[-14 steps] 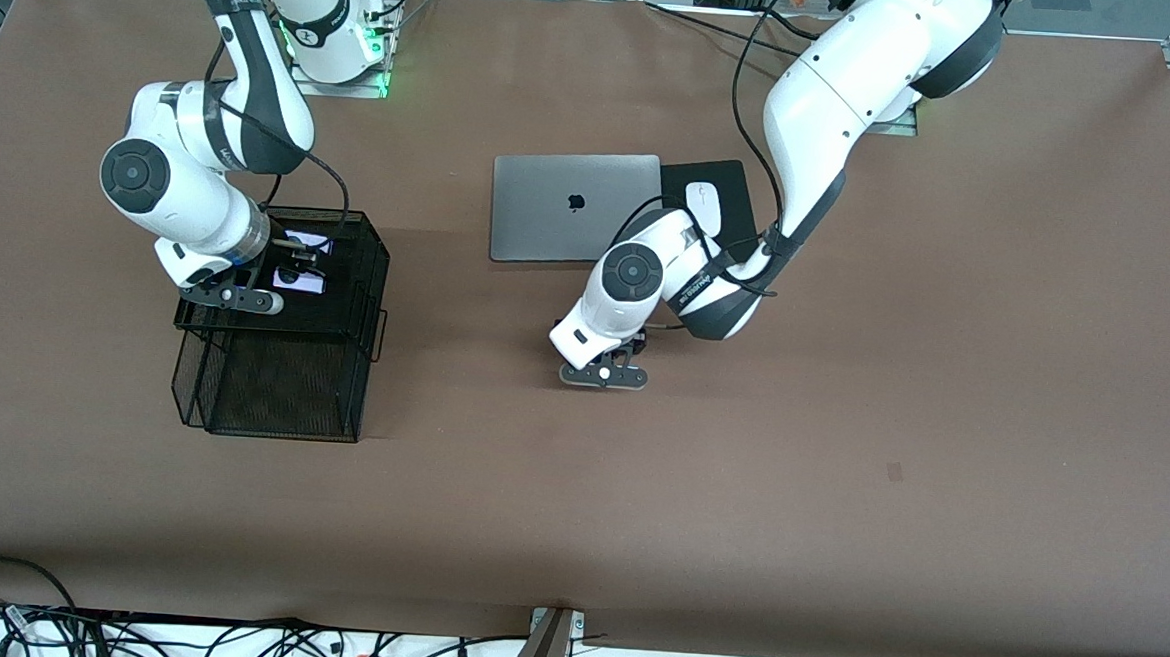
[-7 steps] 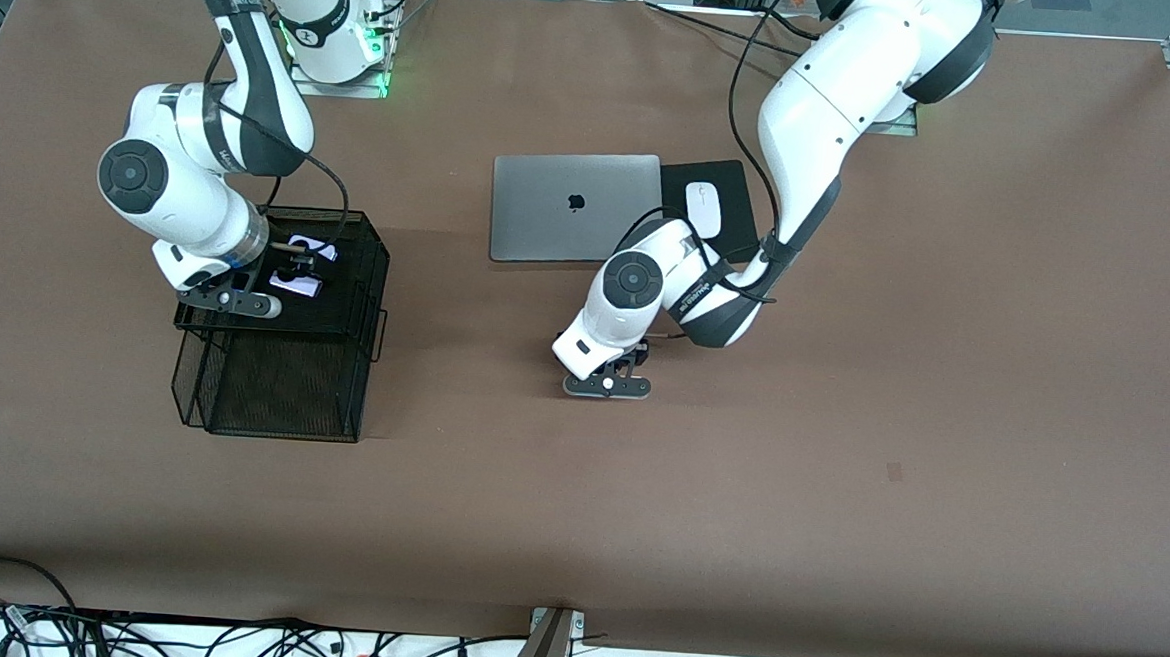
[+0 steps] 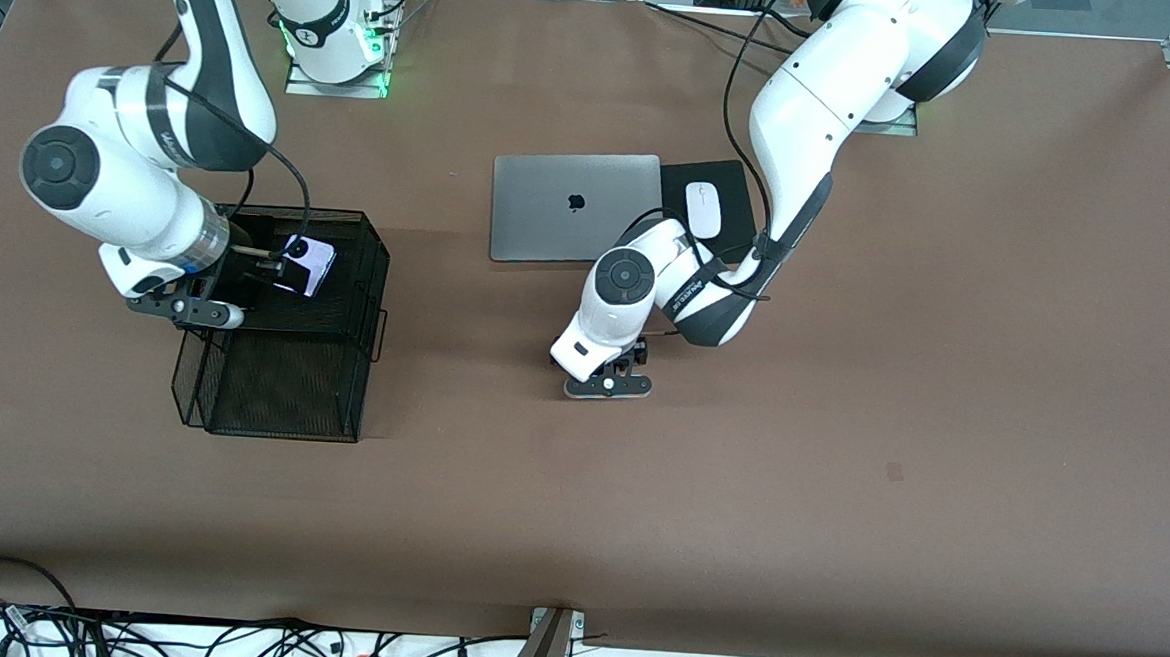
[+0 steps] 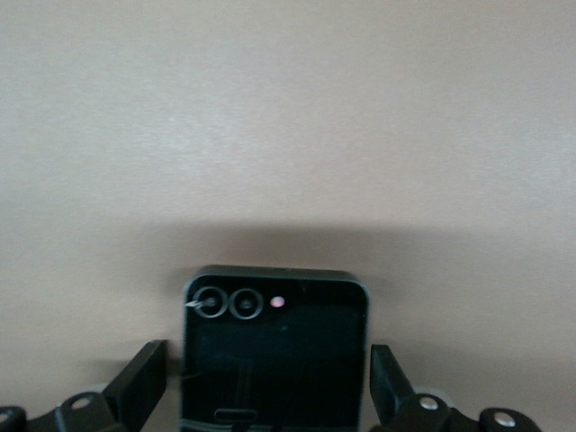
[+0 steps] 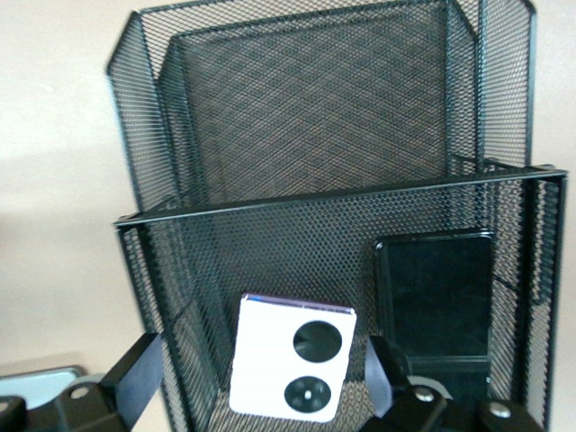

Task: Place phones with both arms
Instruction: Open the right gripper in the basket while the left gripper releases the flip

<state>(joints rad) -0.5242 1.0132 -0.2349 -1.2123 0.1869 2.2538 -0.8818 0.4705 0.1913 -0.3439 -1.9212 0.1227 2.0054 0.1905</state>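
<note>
A lilac phone [image 5: 292, 369] with two black circles lies in the upper tier of the black mesh basket [image 5: 315, 202], beside a long black phone [image 5: 436, 306]. My right gripper [image 5: 263, 346] hangs open just above the lilac phone [image 3: 308, 264], not touching it; in the front view the right gripper [image 3: 266, 262] is over the basket [image 3: 368, 257]. A small black square phone [image 4: 274, 351] lies flat on the table. My left gripper [image 4: 265, 349] straddles it, open, with a gap on each side. In the front view the left gripper [image 3: 623, 366] hides this phone.
A shut silver laptop [image 3: 573, 206] lies farther from the front camera than the left gripper. Beside it, a white mouse [image 3: 702, 208] rests on a black mat [image 3: 733, 181]. The basket's lower tier [image 3: 281, 393] juts toward the front camera.
The right gripper let go of the lilac phone in the basket and drew back and up. The left gripper opened and released the small black phone on the table.
</note>
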